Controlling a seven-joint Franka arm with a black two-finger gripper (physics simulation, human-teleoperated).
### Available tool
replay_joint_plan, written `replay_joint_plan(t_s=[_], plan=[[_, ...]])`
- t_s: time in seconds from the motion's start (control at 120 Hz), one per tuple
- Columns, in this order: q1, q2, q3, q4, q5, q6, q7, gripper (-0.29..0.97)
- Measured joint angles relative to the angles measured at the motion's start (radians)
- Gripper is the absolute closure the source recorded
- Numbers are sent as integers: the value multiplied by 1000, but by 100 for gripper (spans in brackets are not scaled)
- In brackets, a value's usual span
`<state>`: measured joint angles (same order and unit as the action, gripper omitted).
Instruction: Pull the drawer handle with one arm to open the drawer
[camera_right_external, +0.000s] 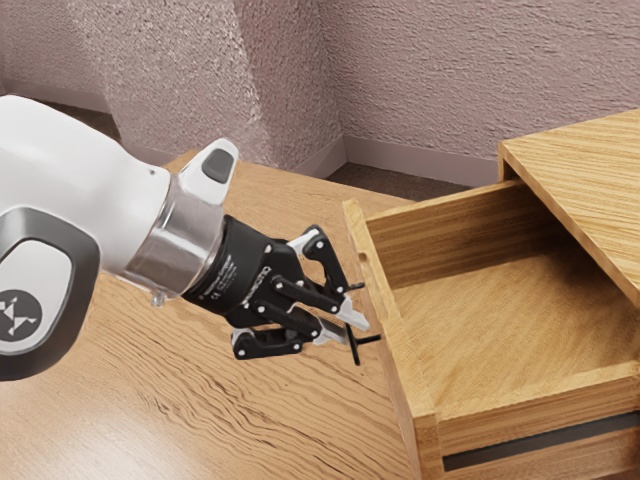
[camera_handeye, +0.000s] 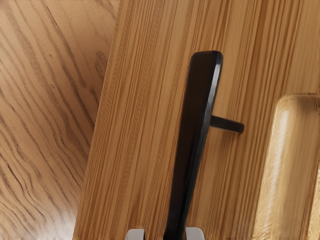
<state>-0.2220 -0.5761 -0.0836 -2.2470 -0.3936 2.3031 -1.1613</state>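
The wooden drawer (camera_right_external: 385, 300) stands pulled far out of its cabinet (camera_right_external: 590, 180), and its inside is bare. A thin black bar handle (camera_right_external: 357, 345) sticks out from the drawer front on short pegs. My black gripper (camera_right_external: 348, 330) sits at that handle with both fingers close on either side of the bar, not shut on it. Seen from the wrist, the handle (camera_handeye: 197, 130) runs up across the drawer front (camera_handeye: 140, 125), and it passes between my pale fingertips (camera_handeye: 135, 233) at the lower edge.
The cabinet stands on a wooden table (camera_right_external: 200, 400) at the exterior view's right, with a second drawer front (camera_right_external: 540, 445) below the open one. Table surface stretches to the left under my arm. Textured walls close the back.
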Motion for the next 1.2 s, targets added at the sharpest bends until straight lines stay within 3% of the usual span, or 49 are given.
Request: replay_joint_plan(t_s=[0.308,0.933,1.2], plan=[[1,-103,2,-83,-1,-7,-3,70],[-4,-200,10,-146,3,-23,-5,69],[-2,-195,7,-135,2,-28,-9,50]])
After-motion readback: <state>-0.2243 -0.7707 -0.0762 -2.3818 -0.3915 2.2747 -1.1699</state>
